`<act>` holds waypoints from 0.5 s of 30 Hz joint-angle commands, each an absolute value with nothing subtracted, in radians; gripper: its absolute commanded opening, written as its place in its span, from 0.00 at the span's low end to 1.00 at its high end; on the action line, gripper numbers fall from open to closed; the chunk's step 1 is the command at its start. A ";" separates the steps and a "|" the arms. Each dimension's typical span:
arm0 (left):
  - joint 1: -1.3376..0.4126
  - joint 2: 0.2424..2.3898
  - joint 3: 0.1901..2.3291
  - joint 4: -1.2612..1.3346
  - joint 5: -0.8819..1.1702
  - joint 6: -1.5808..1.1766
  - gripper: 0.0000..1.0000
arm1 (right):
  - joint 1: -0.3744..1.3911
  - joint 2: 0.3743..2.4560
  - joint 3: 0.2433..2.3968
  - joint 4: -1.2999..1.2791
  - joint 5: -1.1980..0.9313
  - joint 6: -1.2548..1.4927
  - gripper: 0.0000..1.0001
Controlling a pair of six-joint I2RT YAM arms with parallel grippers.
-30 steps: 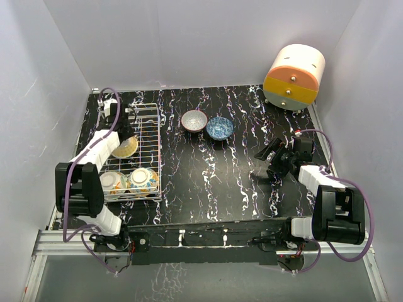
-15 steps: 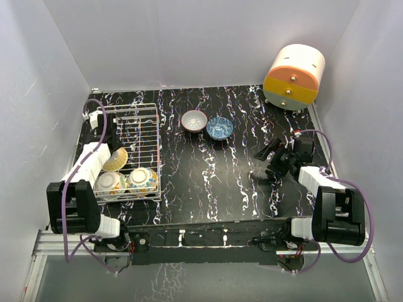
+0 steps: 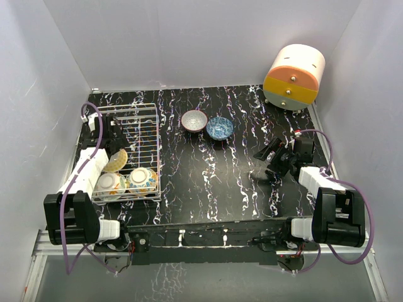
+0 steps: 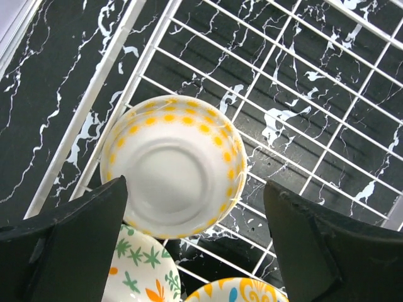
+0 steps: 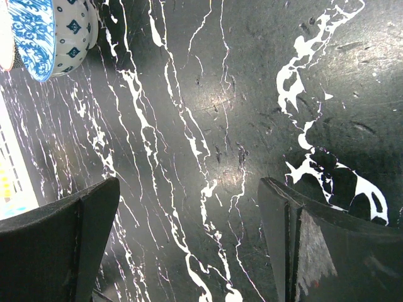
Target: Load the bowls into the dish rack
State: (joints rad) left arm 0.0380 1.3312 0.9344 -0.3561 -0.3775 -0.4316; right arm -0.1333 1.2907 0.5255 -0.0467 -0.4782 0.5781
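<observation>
The white wire dish rack [image 3: 157,145] stands at the left. The left gripper [image 4: 194,187], jaws wide and empty, hangs directly above the yellow-dotted bowl [image 4: 173,165] in the rack (foot ring facing the wrist camera). The right gripper [image 5: 186,189], equally wide, is well apart from the blue patterned bowl [image 5: 44,31].

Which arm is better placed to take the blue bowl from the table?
Right. Its open tool lies nearer the blue bowl; the left tool hangs open over the rack.
</observation>
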 commanded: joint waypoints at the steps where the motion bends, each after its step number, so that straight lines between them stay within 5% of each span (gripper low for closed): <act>1: 0.052 1.264 0.970 -0.415 -0.396 -0.390 0.95 | -0.139 1.259 0.535 -0.013 -0.487 0.570 0.95; 9: 0.031 1.230 1.082 -0.405 -0.346 -0.314 0.97 | -0.140 1.257 0.554 -0.032 -0.470 0.572 0.94; 15: -0.216 1.275 1.175 -0.341 -0.355 -0.228 0.97 | -0.140 1.263 0.582 -0.044 -0.446 0.590 0.94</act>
State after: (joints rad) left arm -0.0559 1.2705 1.0981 -0.3878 -0.3737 -0.3107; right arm -0.1337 1.2831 0.5282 -0.0555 -0.4660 0.5789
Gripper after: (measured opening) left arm 0.970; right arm 0.943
